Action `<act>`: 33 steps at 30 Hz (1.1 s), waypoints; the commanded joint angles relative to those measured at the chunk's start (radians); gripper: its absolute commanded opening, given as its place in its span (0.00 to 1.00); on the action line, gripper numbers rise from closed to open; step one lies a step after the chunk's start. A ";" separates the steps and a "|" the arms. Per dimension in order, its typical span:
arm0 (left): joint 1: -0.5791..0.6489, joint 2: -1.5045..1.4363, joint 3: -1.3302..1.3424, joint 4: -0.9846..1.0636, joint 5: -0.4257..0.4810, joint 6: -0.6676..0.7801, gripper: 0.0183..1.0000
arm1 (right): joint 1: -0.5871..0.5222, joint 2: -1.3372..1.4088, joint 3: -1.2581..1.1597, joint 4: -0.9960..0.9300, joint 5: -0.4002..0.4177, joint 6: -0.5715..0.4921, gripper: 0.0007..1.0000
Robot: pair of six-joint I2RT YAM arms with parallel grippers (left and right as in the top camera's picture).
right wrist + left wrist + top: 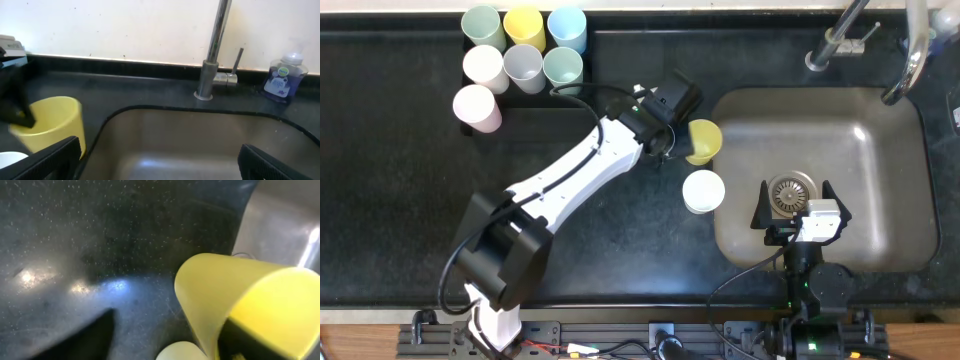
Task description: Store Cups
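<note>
Seven cups [523, 50] stand clustered at ten o'clock on the counter [400, 200], and with the left gripper [681, 139] closing on the yellow cup [708, 138] at nine o'clock of the sink [880, 130], carrying it there looks next; the right gripper [794, 203] hangs open.

Cups [524, 62] left of sink [880, 130]; rear cup [704, 140] (behind front cup [703, 191]) beside it.

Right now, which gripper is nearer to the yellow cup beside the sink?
Left. The left gripper is at the yellow cup on the counter beside the sink; the right gripper is apart, over the basin near the drain.
</note>
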 commanded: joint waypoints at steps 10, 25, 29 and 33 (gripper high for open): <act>0.154 -0.204 0.047 -0.034 -0.165 -0.007 0.02 | 0.000 -0.006 -0.001 0.006 -0.004 0.000 1.00; 0.642 -0.341 -0.022 -0.374 -0.164 -0.008 0.02 | 0.000 -0.006 0.000 0.006 -0.004 0.000 1.00; 0.686 -0.333 -0.051 -0.349 -0.163 -0.008 0.02 | 0.000 -0.006 0.000 0.006 -0.004 0.000 1.00; 0.698 -0.294 -0.051 -0.340 -0.156 -0.007 0.02 | 0.000 -0.006 -0.001 0.006 -0.004 0.000 1.00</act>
